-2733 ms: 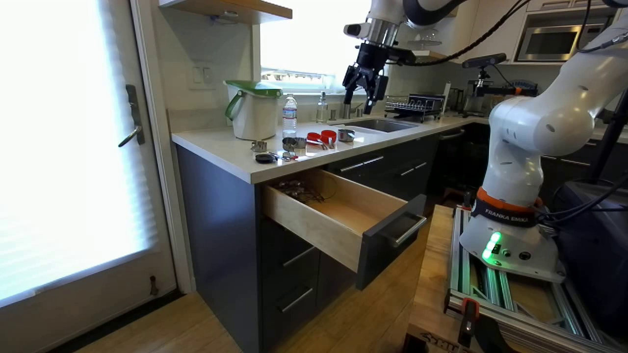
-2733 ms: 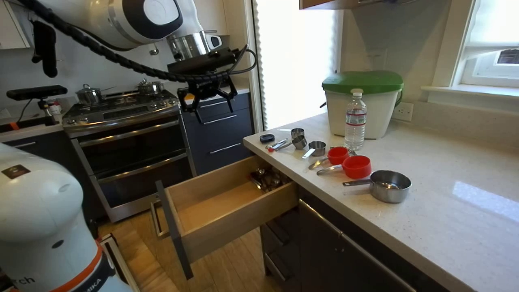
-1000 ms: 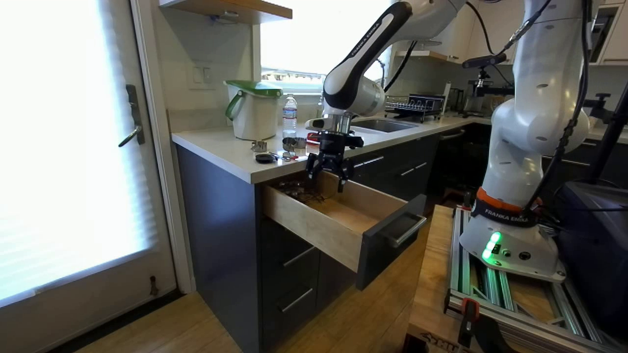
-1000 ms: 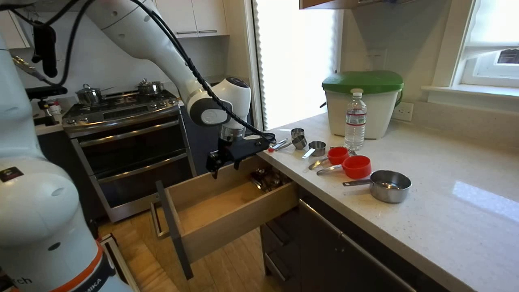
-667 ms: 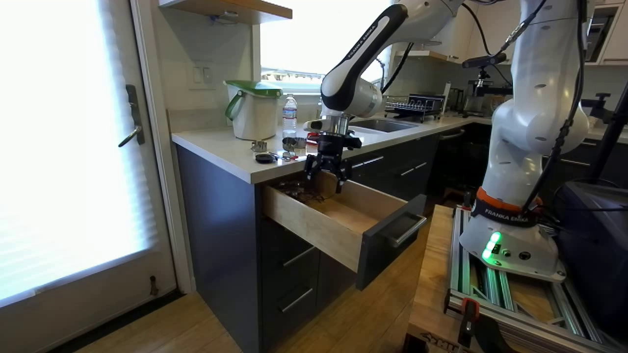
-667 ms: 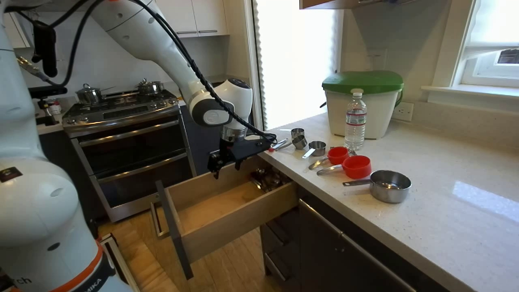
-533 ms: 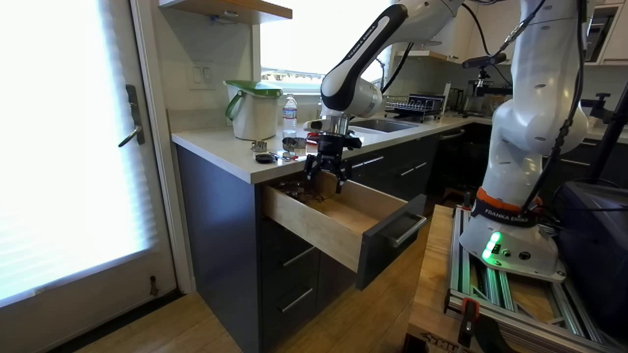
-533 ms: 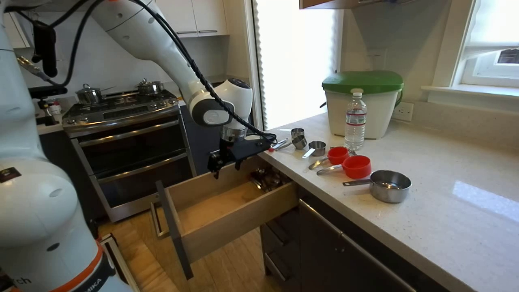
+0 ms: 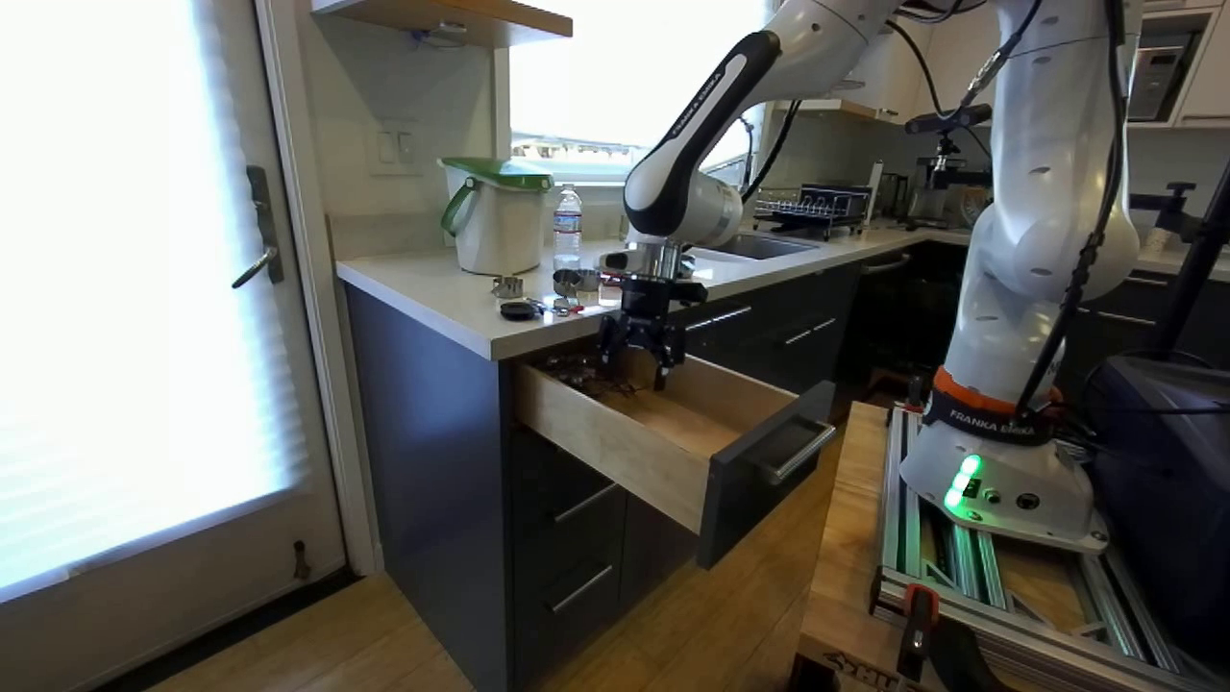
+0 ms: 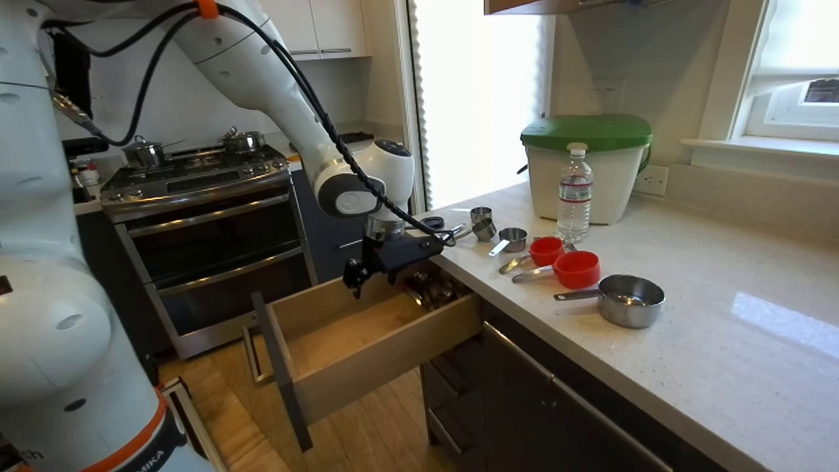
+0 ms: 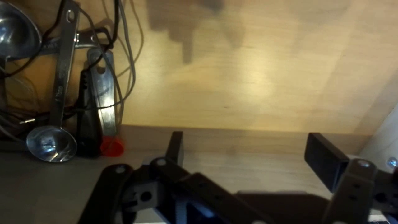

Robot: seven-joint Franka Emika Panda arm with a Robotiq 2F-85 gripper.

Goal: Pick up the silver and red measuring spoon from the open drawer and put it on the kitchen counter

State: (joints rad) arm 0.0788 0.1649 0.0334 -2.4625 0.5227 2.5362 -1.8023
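Observation:
The measuring spoon (image 11: pixel 104 93), with a silver handle and a red bowl (image 11: pixel 112 147), lies in the open drawer (image 11: pixel 224 93) at the left of the wrist view. Thin cables cross its handle. The exterior views do not show it distinctly. The drawer shows in both exterior views (image 9: pixel 615 437) (image 10: pixel 387 357). My gripper (image 11: pixel 245 134) is open with nothing between its fingers. In the wrist view it stands to the right of the spoon. In both exterior views the gripper (image 9: pixel 634 373) (image 10: pixel 373 286) hangs over the drawer. The kitchen counter (image 10: pixel 721 341) is above the drawer's back end.
Metal spoons (image 11: pixel 51 143), a black handle (image 11: pixel 88 124) and tangled cables (image 11: pixel 132 62) crowd the spoon. On the counter are red cups (image 10: pixel 577 270), a steel cup (image 10: pixel 630 301), several smaller utensils, a bottle (image 10: pixel 575 196) and a green-lidded bin (image 10: pixel 590 170).
My gripper has come down from high above the counter to over the drawer. In the last half second it has sunk slightly lower. It stays open.

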